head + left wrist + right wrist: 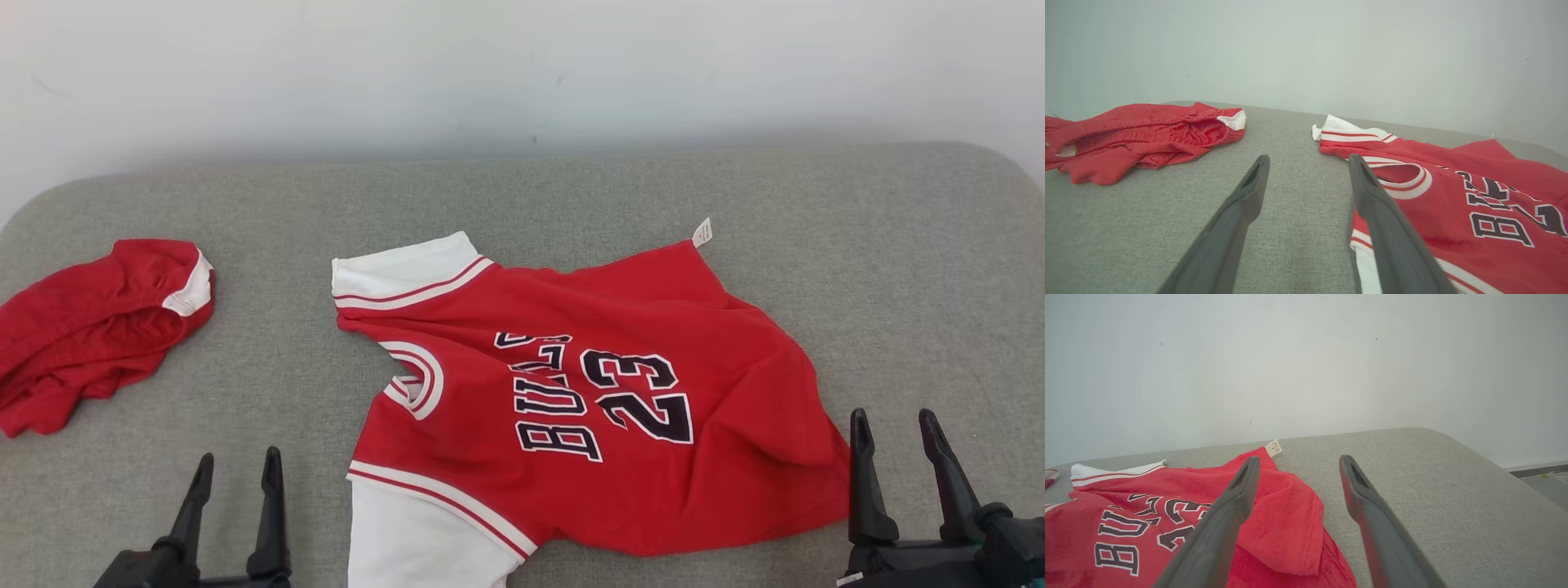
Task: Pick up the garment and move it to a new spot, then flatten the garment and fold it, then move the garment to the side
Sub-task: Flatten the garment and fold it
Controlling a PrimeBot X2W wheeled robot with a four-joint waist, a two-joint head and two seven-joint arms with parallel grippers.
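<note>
Red jersey [620, 392] reads "BULLS 23" (white tag [702, 232] illegible).

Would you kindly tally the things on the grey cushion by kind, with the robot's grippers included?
Garments: 2, the red-and-white jersey and the crumpled red garment
Grippers: 2, the left gripper and the right gripper, both open and holding nothing
Total: 4
</note>
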